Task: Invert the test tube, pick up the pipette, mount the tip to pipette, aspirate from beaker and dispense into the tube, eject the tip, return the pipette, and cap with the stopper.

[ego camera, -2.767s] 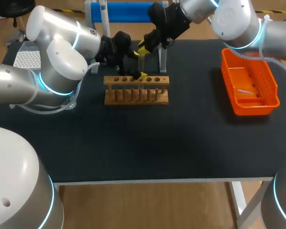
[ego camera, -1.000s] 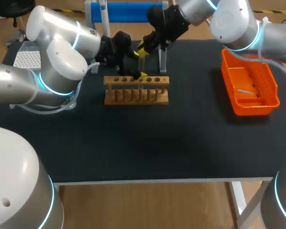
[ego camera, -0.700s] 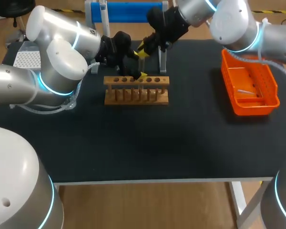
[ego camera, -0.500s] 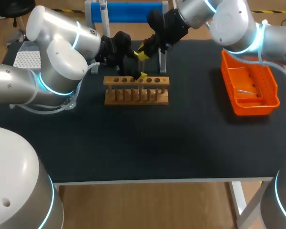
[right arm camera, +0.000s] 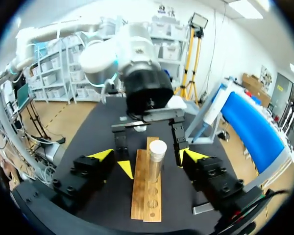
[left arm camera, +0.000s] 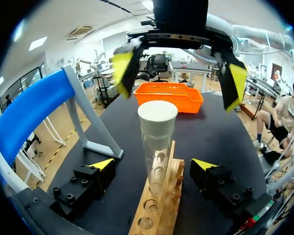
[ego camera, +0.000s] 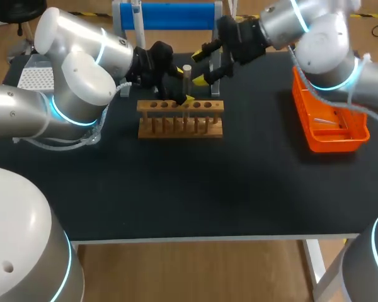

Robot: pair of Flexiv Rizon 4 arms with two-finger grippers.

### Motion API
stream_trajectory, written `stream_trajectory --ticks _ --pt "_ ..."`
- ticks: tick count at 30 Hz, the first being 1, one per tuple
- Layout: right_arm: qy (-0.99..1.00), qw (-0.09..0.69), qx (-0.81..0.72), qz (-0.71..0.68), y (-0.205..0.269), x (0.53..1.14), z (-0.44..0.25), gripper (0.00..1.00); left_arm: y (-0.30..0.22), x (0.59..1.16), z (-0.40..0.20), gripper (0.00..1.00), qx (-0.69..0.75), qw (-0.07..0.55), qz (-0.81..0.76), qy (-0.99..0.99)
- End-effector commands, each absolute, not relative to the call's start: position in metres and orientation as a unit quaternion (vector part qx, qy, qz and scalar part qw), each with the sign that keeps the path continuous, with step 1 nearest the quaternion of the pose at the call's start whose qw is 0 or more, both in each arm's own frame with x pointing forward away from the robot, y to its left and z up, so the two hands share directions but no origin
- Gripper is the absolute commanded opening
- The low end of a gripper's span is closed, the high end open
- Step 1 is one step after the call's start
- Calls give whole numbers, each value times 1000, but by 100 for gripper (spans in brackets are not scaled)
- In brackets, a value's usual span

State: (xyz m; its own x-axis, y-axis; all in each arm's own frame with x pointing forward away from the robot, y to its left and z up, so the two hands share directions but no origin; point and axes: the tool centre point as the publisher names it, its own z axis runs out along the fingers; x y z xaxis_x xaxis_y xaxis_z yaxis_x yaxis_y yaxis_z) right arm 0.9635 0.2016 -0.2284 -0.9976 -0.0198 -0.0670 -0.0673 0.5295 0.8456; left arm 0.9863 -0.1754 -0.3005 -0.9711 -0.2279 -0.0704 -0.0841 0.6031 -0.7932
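A clear test tube (left arm camera: pixel 156 155) stands upright in the wooden rack (ego camera: pixel 180 119), capped with a white stopper (left arm camera: pixel 158 115). My left gripper (left arm camera: pixel 152 165) is open, its fingers wide on either side of the tube and clear of it. My right gripper (ego camera: pixel 199 67) is open too, just off the stopper (ego camera: pixel 186 69) on the tube's right side, touching nothing. In the right wrist view the tube (right arm camera: pixel 156 167) stands ahead of my right gripper (right arm camera: pixel 149 155), between its spread fingers. The pipette is not visible.
An orange basket (ego camera: pixel 331 116) holding a small clear tip sits at the table's right. A blue stand (ego camera: pixel 167 16) runs along the back edge. A white tip box (ego camera: pixel 34 77) lies behind my left arm. The near half of the black mat is bare.
My right gripper has opened, left the stopper on the tube and drawn back to the right. The left arm has stayed where it was.
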Motion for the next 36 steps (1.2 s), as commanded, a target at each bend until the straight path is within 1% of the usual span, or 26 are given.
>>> stream_trajectory --ticks 1,6,19,36 --pt "834 22 -38 550 187 952 -223 0 -176 986 -300 100 -88 82 -436 892" --pt "793 4 -53 606 188 948 -215 0 -176 986 -300 100 -88 82 -436 892" --pt "735 -41 -29 676 202 954 -204 0 -176 986 -300 100 -88 82 -436 892" --pt "734 -54 -23 676 226 966 -209 0 -176 986 -300 100 -88 82 -436 892"
